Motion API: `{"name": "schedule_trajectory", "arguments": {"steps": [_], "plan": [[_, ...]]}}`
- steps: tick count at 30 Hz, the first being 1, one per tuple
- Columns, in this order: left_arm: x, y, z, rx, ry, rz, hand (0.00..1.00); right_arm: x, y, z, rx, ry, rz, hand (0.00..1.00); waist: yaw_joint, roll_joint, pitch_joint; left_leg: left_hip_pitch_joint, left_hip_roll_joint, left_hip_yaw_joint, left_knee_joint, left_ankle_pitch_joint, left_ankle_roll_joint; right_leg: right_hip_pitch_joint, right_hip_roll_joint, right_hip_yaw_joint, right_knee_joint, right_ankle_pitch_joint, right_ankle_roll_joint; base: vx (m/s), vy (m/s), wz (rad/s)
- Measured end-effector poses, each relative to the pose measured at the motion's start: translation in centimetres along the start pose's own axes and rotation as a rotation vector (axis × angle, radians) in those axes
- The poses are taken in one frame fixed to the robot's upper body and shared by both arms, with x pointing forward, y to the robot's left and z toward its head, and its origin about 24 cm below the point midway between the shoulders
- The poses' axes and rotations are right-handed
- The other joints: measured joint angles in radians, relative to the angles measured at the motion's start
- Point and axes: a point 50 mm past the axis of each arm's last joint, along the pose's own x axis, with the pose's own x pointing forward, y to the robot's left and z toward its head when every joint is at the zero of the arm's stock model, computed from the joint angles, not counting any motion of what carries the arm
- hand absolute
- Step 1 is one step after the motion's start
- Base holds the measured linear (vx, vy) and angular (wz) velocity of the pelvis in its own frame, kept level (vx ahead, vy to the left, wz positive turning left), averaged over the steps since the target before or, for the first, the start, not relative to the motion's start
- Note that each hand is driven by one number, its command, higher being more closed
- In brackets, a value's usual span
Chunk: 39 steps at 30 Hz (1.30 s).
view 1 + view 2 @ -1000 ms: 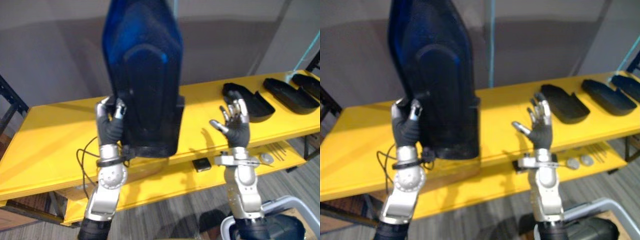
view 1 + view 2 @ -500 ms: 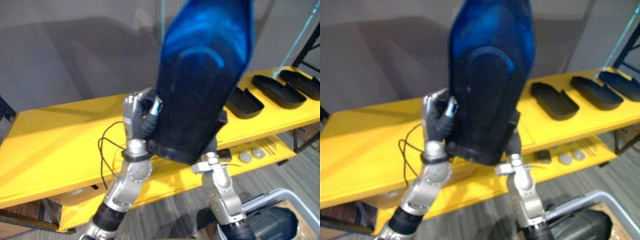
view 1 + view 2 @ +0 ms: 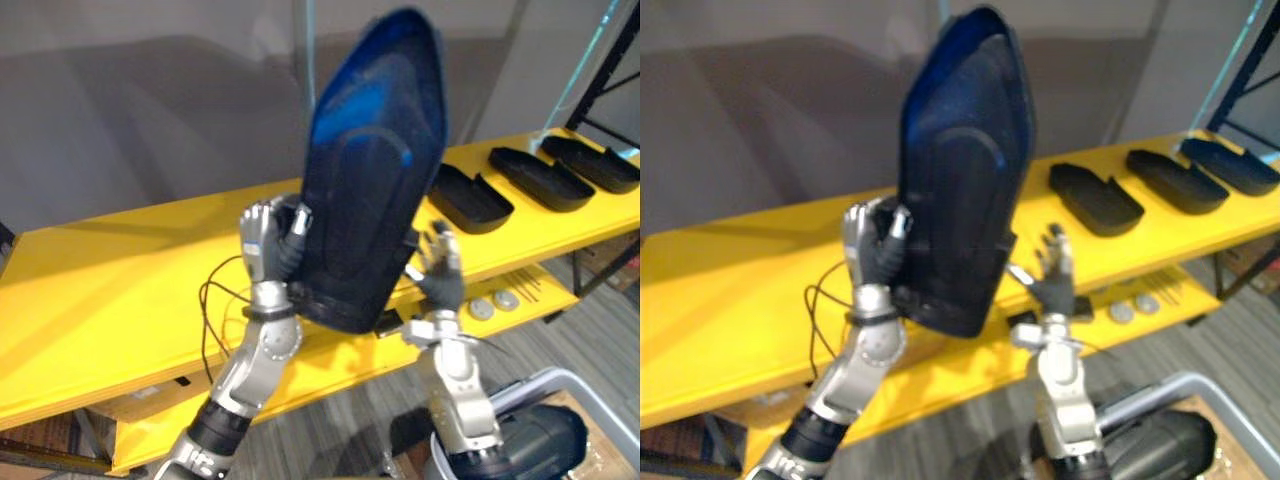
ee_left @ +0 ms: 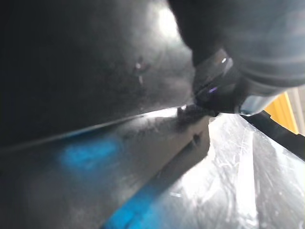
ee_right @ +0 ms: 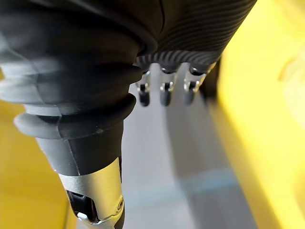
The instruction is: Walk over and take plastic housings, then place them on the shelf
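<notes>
- Left robot hand (image 3: 270,245) was curled round the lower left edge of the plastic housing (image 3: 372,190), holding it upright over the table (image 3: 110,290).
- Right robot hand (image 3: 441,275) was open with fingers spread, just beside the housing's lower right edge.
- Three more housings (image 3: 471,198) lay close together, at the table's right end.

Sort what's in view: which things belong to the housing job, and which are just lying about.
Job: held housing in left hand; open right hand; three housings on the yellow shelf.
Lying about: two round discs and thin rods on the lower board.
</notes>
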Motion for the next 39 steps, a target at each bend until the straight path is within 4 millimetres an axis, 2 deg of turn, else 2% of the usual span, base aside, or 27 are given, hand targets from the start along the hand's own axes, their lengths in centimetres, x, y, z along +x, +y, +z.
{"name": "schedule_trajectory", "arguments": {"steps": [2,5,10,15,17,20,23,28,35,39], "plan": [[0.0,0.4,-0.3,0.013,0.008,0.014,1.0,0.3,-1.3,0.4,-0.008,-0.022,-0.084,0.0,-0.003,0.0,0.0,0.001,0.0,0.001,0.001,0.0,0.0,0.001,0.0,0.001,0.0,0.003,0.0,-0.04,0.003,-0.02],[-0.4,0.7,-0.7,0.024,0.027,0.029,1.0,0.2,-2.0,0.9,-0.003,-0.044,-0.14,0.0,-0.006,0.0,0.0,0.002,0.0,0.001,-0.002,-0.001,0.001,0.004,-0.001,0.001,0.0,0.005,0.001,-0.04,-0.003,0.0],[-0.3,1.3,-0.8,0.044,0.035,0.057,1.0,0.1,-2.3,1.1,0.027,-0.057,-0.14,0.0,-0.006,0.001,-0.001,0.016,0.003,0.023,-0.025,0.002,0.002,0.005,0.0,0.002,0.0,0.008,0.001,-0.01,0.0,-0.02],[0.2,2.3,-1.4,0.113,0.038,0.139,1.0,-0.2,-0.9,0.8,0.155,-0.018,0.077,0.0,-0.011,0.001,-0.001,0.016,0.003,0.025,-0.032,0.01,0.002,0.003,0.0,0.002,-0.002,0.008,0.002,0.0,0.001,-0.01],[0.3,2.6,-1.6,0.134,0.028,0.16,1.0,-0.5,0.2,0.8,0.206,-0.006,0.185,0.0,-0.011,0.001,-0.001,0.016,0.003,0.024,-0.033,0.011,0.002,0.003,0.001,0.001,-0.004,0.008,0.002,0.02,0.001,0.01],[0.2,2.6,-1.6,0.166,0.007,0.168,1.0,-1.0,2.1,1.5,0.296,-0.011,0.347,0.0,-0.01,0.001,-0.001,0.016,0.001,0.023,-0.032,0.014,0.003,0.003,0.0,-0.001,-0.005,0.008,0.002,0.02,0.004,0.02],[0.1,2.5,-1.9,0.177,0.015,0.169,1.0,-1.3,3.0,2.1,0.349,-0.014,0.452,0.0,-0.009,-0.001,-0.003,0.016,0.0,0.022,-0.033,0.014,0.003,0.003,-0.001,-0.002,-0.005,0.008,0.002,0.0,0.0,0.0],[-0.2,2.2,-2.4,0.195,0.031,0.151,1.0,-1.8,4.0,1.8,0.369,0.038,0.578,0.0,-0.01,-0.01,-0.008,0.016,-0.001,0.021,-0.032,0.014,0.003,0.003,-0.002,-0.002,-0.005,0.009,0.003,0.0,0.0,0.0],[0.2,1.8,-1.9,0.207,-0.013,0.148,1.0,-2.8,5.8,1.9,0.4,0.078,0.693,0.0,-0.011,-0.016,-0.012,0.015,-0.002,0.019,-0.035,0.017,0.004,0.002,-0.002,-0.003,-0.005,0.009,0.003,0.0,0.0,0.0],[0.2,0.9,-1.6,0.194,-0.028,0.117,1.0,-3.2,6.7,1.7,0.401,0.11,0.738,0.0,-0.012,-0.019,-0.015,0.014,-0.006,0.013,-0.039,0.022,0.007,0.001,-0.001,-0.007,-0.005,0.009,0.003,0.0,-0.011,0.04]]}}
